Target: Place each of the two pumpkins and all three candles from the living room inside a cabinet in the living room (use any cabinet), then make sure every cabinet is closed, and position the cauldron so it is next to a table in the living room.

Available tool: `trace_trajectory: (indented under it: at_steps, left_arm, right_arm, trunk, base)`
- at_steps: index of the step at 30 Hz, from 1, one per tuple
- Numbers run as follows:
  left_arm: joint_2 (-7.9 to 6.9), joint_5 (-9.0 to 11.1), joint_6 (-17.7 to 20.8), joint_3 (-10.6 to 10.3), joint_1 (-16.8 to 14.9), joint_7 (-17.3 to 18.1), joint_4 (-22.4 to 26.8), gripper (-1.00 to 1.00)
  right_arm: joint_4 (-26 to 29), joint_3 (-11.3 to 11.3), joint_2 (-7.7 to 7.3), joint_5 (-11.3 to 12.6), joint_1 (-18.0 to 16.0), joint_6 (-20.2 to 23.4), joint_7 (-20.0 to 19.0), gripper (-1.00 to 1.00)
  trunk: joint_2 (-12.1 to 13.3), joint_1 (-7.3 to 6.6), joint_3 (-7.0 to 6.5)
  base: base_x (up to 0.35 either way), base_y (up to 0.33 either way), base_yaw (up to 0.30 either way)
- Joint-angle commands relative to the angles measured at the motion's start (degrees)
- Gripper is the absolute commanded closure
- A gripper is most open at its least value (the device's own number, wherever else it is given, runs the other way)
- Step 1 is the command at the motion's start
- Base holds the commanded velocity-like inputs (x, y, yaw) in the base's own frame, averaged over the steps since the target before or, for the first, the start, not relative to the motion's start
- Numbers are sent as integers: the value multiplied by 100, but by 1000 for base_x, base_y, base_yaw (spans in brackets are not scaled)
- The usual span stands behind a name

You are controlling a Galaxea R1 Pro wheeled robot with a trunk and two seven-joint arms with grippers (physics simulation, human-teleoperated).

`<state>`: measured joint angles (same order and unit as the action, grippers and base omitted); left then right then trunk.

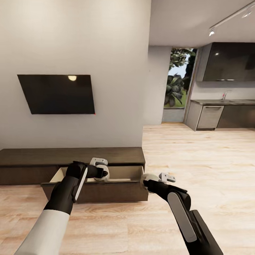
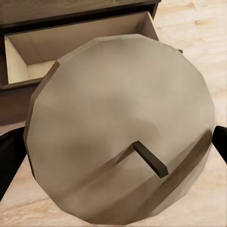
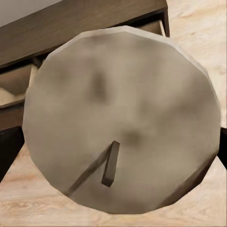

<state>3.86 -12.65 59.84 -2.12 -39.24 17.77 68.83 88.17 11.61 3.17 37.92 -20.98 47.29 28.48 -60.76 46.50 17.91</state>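
A: What are the fingers doing?

B: In the left wrist view the dark fingers [image 2: 9, 156] sit at opposite edges of the left candle [image 2: 118, 127], a wide pale disc with its short wick [image 2: 150, 159] facing the camera. They are clamped on it. The right-hand fingers [image 3: 8, 146] pinch the right candle [image 3: 123, 118] the same way.

A: And where are they relative to the drawer?

B: The left gripper [image 1: 101, 171] hangs in front of the drawer [image 1: 95, 193], outside its front panel and above the floor. The right gripper [image 1: 156, 179] is in front of the drawer's front panel, over the floor [image 1: 198, 159] and not yet above the box.

A: So the left one goes first?

B: I'd say so. Bring that candle forward over the front panel and lower it until its base is close to the drawer bottom, then spread the fingers; dropping it from height risks it tipping or rolling. Lift straight up afterwards so a finger doesn't drag it.

A: And the right?

B: Bring it forward over the drawer's front panel, high enough to clear the rim, and set it down apart from the first so the two don't knock together. Keep both clear of the front panel, because the cabinet [image 1: 71, 156] has to be pushed shut later. I can't tell what already lies in the drawer.
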Motion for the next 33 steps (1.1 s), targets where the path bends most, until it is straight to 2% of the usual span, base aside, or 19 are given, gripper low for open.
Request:
trace_trajectory:
  at_steps: [1,21,25,30,32,33]
  left_arm:
    - [1,-58,16,1,-4,51,0,100]
    - [1,-98,16,1,-4,51,-38,100]
    - [1,-109,16,1,-9,51,-45,100]
    - [1,-127,16,-11,-13,43,-98,100]
    - [1,-141,16,-26,-13,32,-132,100]
    - [1,-145,16,-32,-13,31,-150,100]
  right_arm:
    - [8,3,-23,31,-7,13,57,100]
    - [25,30,-44,14,-19,10,47,100]
    - [-141,3,-33,16,-53,68,115,100]
    - [-798,-20,-32,26,-380,110,196,100]
    - [-1251,-26,-39,42,-795,171,346,100]
    - [-1319,-26,-35,43,-891,221,388,100]
  trunk:
    - [-5,3,8]
    - [-5,3,10]
    - [-5,3,10]
    - [-5,3,10]
    - [-5,3,10]
    - [-5,3,10]
  base:
    - [276,147,0]
    - [235,143,0]
    - [209,35,0]
    - [208,8,0]
    - [208,2,0]
    - [208,1,0]
